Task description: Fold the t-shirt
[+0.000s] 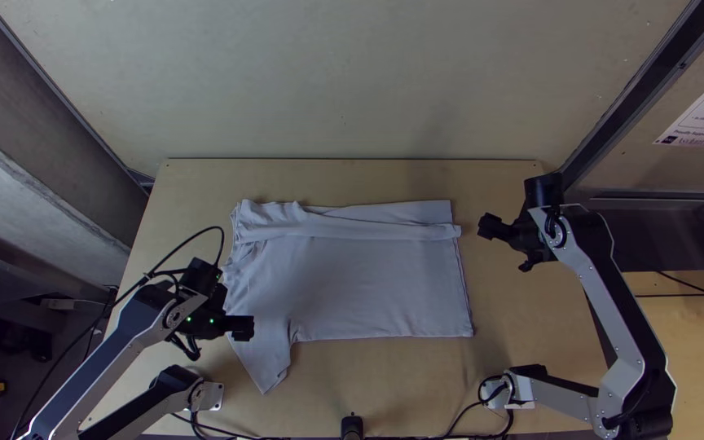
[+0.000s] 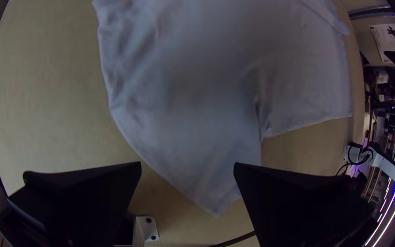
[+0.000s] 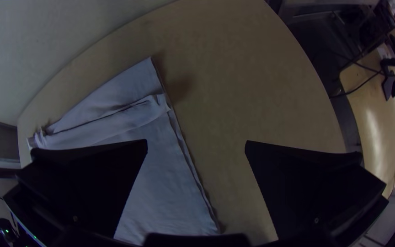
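Note:
The light grey t-shirt (image 1: 368, 285) lies on the table with its far part folded over in a strip along the back; a sleeve-like corner sticks out at the near left. Over that near-left part is my left gripper (image 1: 242, 327); in the left wrist view the left gripper (image 2: 187, 169) stands open above the cloth (image 2: 197, 114), holding nothing. My right gripper (image 1: 503, 244) is just right of the shirt's far right corner. In the right wrist view, the right gripper (image 3: 196, 146) is open, with the shirt's side edge and folded strip (image 3: 129, 116) below it.
The wooden table (image 1: 352, 391) has bare wood right of the shirt and along its near side. A pale wall (image 1: 352, 81) rises behind the far edge. A small black post (image 1: 352, 425) stands at the near edge's middle.

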{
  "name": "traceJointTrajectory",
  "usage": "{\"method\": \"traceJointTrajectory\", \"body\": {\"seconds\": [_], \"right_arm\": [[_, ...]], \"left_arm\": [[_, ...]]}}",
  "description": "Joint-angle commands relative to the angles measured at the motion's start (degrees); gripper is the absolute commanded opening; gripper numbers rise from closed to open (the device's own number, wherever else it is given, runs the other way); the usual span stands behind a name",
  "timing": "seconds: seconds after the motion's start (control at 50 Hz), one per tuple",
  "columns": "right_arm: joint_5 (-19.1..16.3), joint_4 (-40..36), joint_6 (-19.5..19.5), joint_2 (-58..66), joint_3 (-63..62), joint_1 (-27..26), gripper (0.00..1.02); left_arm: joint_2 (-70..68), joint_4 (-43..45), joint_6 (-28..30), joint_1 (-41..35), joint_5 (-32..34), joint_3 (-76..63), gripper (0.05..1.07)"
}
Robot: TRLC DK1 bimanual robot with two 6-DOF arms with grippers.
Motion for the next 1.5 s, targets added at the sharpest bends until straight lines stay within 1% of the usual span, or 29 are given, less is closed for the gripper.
{"method": "traceJointTrajectory", "body": {"seconds": [0.0, 0.08, 0.22, 0.36, 0.48, 0.62, 0.74, 0.8, 0.84, 0.86, 0.9, 0.94, 1.0, 1.04, 1.26, 1.3, 1.34, 1.42, 1.48], "right_arm": [[0.16, -1.09, 5.35, -1.75, -2.42, 0.16, 0.98], [-0.19, -1.35, 5.70, -1.84, -2.86, 0.43, 0.98], [-0.19, -1.35, 5.70, -1.22, -3.13, 0.86, 0.98], [-0.19, -1.35, 5.52, 0.18, -3.22, 0.51, 0.98], [-0.19, -1.35, 5.61, 1.50, -3.22, 0.60, 0.98], [-0.19, -1.35, 5.61, 2.38, -3.22, 0.95, 0.98], [-0.19, -1.35, 5.26, 2.91, -3.57, 0.69, 0.98], [-0.19, -1.35, 5.08, 3.08, -3.83, 0.43, 0.98], [-0.19, -1.35, 4.91, 3.08, -3.92, 0.43, 0.98], [-0.19, -1.35, 4.91, 3.08, -4.01, 0.43, 0.98], [-0.19, -1.35, 4.73, 3.08, -4.18, 0.43, 0.97], [-0.19, -1.35, 4.38, 3.08, -4.53, 0.34, 0.97], [-0.19, -1.35, 3.94, 3.08, -4.97, 0.34, 0.97], [-0.19, -1.35, 3.24, 3.08, -5.41, 0.16, 0.97], [-0.36, -1.26, 1.30, 3.96, -9.90, -1.16, 0.95], [-0.89, -1.35, 0.95, 4.05, -10.95, -0.98, 0.95], [-1.77, -1.35, 0.42, 4.14, -12.09, -0.63, 0.92], [-3.53, -2.05, 0.16, 4.05, -14.20, 0.51, 0.92], [-4.14, -3.55, -0.10, 4.14, -15.34, 1.57, 0.92]], "left_arm": [[-0.59, -2.33, -4.40, -0.58, 0.61, -3.21, 1.02], [-0.16, -2.42, -4.66, -0.67, 0.53, -5.40, 1.02], [1.78, -2.42, -7.21, -1.11, 0.44, -7.42, 1.02], [3.54, -0.48, -9.23, -3.75, -0.18, -7.95, 1.02], [6.08, 1.27, -9.67, -5.94, -0.97, -8.57, 1.02], [10.57, 3.65, -9.58, -9.72, -4.57, -9.62, 1.02], [13.29, 5.05, -9.50, -11.48, -5.01, -9.89, 1.01], [14.52, 5.23, -9.58, -12.10, -5.36, -10.15, 0.93], [14.96, 6.11, -9.50, -13.06, -5.54, -10.06, 0.90], [15.05, 6.37, -9.50, -13.24, -5.63, -10.15, 0.85], [15.49, 6.37, -9.58, -14.20, -5.98, -10.24, 0.72], [15.58, 7.60, -9.58, -15.70, -6.94, -9.97, 0.56], [15.58, 8.48, -9.23, -16.58, -8.26, -9.80, 0.25], [15.58, 9.10, -8.88, -17.54, -9.49, -9.80, 0.08], [15.14, 9.27, -7.91, -17.63, -9.58, -9.36, 0.08], [15.14, 9.18, -7.83, -16.84, -9.58, -9.09, 0.08], [14.96, 9.01, -7.83, -16.31, -9.58, -8.92, 0.08], [14.08, 8.92, -7.74, -15.44, -9.58, -8.74, 0.08], [13.56, 8.74, -7.30, -15.08, -9.58, -8.83, 0.08]]}}
